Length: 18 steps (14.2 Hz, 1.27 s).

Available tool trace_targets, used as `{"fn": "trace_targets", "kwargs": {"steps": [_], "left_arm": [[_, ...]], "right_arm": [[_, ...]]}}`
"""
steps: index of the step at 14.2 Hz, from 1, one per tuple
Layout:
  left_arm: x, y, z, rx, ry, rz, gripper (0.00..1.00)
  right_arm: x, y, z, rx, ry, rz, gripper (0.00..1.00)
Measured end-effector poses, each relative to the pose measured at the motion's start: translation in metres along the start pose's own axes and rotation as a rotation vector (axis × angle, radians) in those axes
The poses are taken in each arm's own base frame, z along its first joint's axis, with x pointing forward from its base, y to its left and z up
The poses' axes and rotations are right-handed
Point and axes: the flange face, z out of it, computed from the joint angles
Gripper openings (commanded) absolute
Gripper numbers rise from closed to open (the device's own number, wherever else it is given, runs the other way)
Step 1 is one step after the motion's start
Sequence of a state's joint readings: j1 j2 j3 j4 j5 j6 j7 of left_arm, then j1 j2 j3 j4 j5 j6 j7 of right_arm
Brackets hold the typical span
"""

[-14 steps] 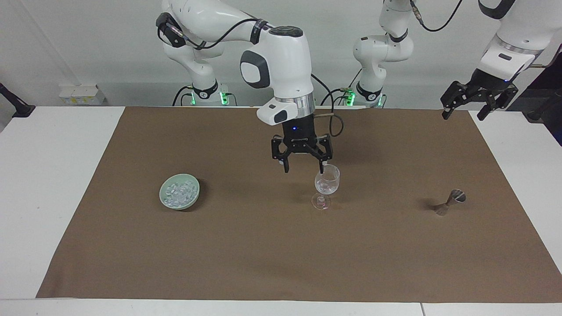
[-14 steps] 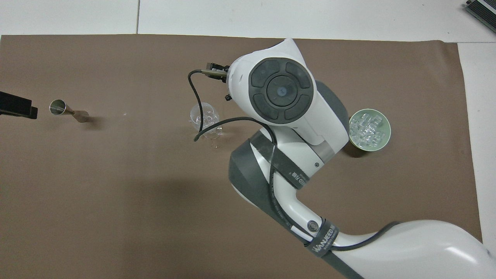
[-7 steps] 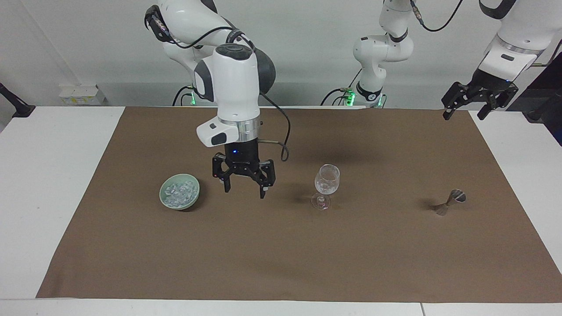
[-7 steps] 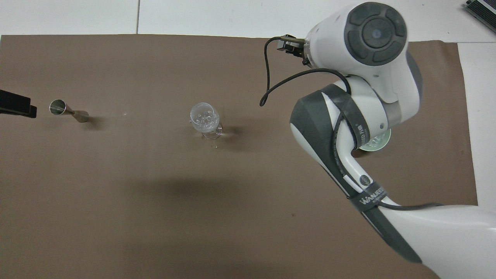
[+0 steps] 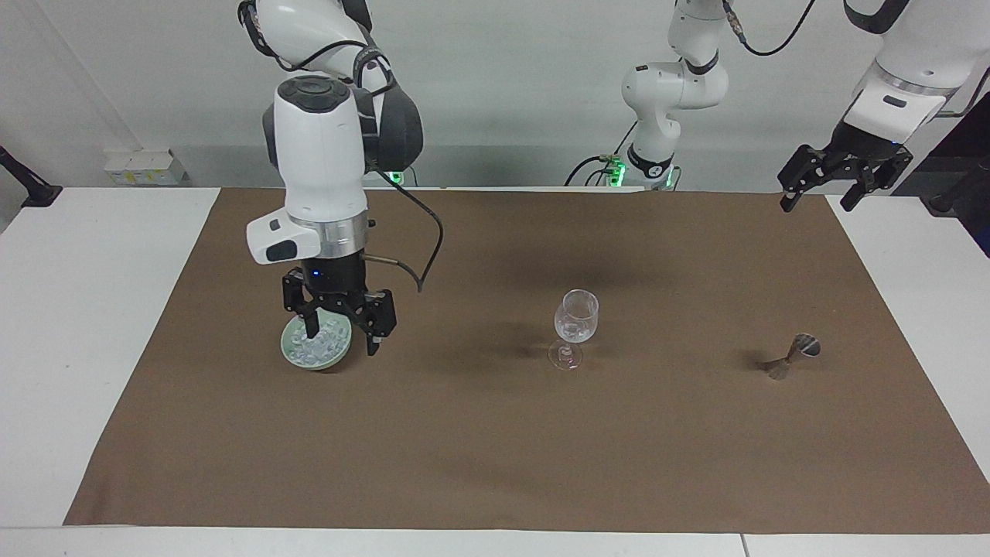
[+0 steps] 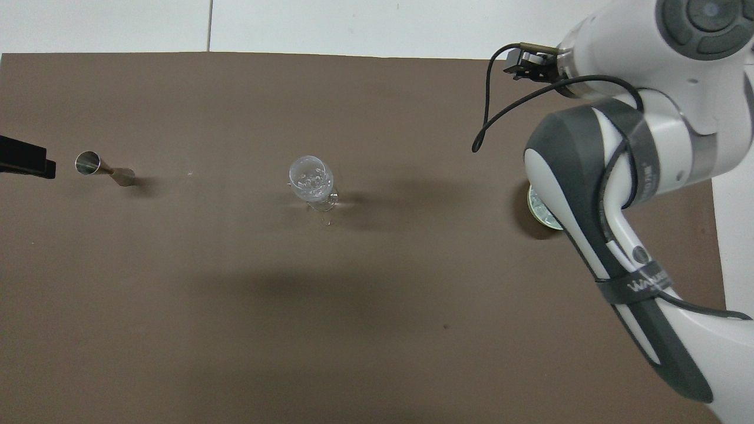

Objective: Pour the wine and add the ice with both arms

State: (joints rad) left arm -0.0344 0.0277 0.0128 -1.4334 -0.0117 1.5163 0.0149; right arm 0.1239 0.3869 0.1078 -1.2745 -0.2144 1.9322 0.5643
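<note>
A pale green bowl [image 5: 296, 352] holds the ice [image 5: 329, 335], a heap of small clear cubes, toward the right arm's end of the brown mat. My right gripper [image 5: 342, 342] is open and hangs high, off to one side of the bowl. In the overhead view the right arm hides most of the gripper and all but a sliver of the bowl [image 6: 537, 210]. A clear wine glass [image 5: 576, 323] [image 6: 311, 178] stands mid-mat with a few cubes in it. My left gripper [image 5: 814, 205] waits, open and empty, high over the mat's corner.
A small steel jigger [image 5: 793, 356] [image 6: 101, 167] stands on the mat [image 5: 495, 449] toward the left arm's end. White table surface borders the mat on both ends. The left gripper's black edge [image 6: 23, 162] shows beside the jigger in the overhead view.
My right gripper has swung from near the wine glass across the mat toward the ice bowl. The left arm has not moved.
</note>
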Motion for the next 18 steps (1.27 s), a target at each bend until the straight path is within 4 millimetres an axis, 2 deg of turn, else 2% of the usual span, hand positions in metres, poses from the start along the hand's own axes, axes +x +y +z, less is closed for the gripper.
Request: {"fn": "trace_targets", "kwargs": {"steps": [3,5,11,15,18], "left_arm": [[0.000,0.000,0.000,0.000,0.000,0.000,1.00],[0.000,0.000,0.000,0.000,0.000,-0.001,1.00],[0.000,0.000,0.000,0.000,0.000,-0.002,1.00],[0.000,-0.001,0.000,0.000,0.000,-0.003,1.00],[0.000,-0.001,0.000,0.000,0.000,-0.003,1.00]], "right_arm": [[0.004,0.065,-0.021,-0.046,-0.071,-0.031,1.00],[0.001,0.094,-0.030,-0.049,-0.112,-0.021,1.00],[-0.011,0.157,-0.066,-0.027,-0.222,0.008,1.00],[-0.026,0.189,-0.095,0.003,-0.275,-0.052,1.00],[-0.036,0.218,-0.095,0.017,-0.295,-0.111,1.00]]}}
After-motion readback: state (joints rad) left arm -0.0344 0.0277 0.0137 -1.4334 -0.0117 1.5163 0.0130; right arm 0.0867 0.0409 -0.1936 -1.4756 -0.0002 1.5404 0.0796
